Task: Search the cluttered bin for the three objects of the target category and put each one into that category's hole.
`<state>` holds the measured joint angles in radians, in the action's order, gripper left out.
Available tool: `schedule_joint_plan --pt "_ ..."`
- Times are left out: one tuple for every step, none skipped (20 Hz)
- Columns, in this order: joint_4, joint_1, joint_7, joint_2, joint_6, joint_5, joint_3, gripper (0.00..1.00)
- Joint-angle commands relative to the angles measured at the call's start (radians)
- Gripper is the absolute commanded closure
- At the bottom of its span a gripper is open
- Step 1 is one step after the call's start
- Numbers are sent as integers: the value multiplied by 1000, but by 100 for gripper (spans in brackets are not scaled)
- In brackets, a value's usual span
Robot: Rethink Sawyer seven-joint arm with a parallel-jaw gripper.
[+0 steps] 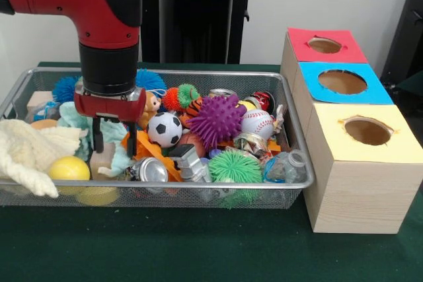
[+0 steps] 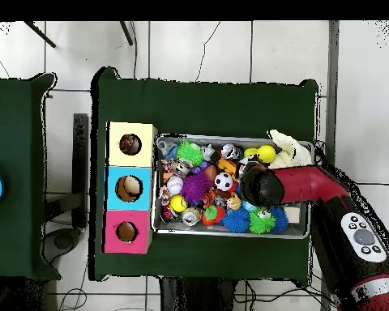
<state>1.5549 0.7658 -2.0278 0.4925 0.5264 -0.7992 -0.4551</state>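
Here, a wide, shallow silver wire-mesh bin point(image 1: 291, 120) sits on a dark green table point(image 1: 198, 249), filled with small toys. In the front view its right end almost touches a row of three pale wooden boxes, each with a round hole in a coloured top: a red box point(image 1: 325, 45) farthest back, a blue box point(image 1: 344, 82) in the middle, and a yellow box point(image 1: 367, 131) nearest the table's front edge. Inside the bin lie a spiky purple ball point(image 1: 216, 119), a black-and-white soccer ball point(image 1: 164, 129), a stitched baseball point(image 1: 257, 123), a bristly green ball point(image 1: 234, 166), a smooth yellow ball point(image 1: 68, 168), a shiny can point(image 1: 151, 170), and a fluffy cream cloth point(image 1: 30, 151) draped over the left end. The red and black arm's gripper point(image 1: 114, 138) hangs into the bin's left half, its two dark fingers spread apart above the clutter, holding nothing.
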Motion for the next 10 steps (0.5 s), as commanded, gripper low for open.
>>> schedule_joint_plan --pt "32 28 183 17 112 38 -38 0" --pt "28 28 190 13 124 44 -41 0" --pt "13 23 196 0 153 55 -40 0" --pt "2 18 199 -9 164 57 -38 0" --pt "-8 14 203 -18 174 59 -36 0" --pt "-18 9 207 -28 185 61 -34 0" --pt "-22 5 204 -34 188 58 -27 0" --pt "-25 2 200 -40 192 55 -21 0" --pt "-17 5 196 -39 178 48 -18 0" --pt "-5 9 191 -35 169 44 -15 0"
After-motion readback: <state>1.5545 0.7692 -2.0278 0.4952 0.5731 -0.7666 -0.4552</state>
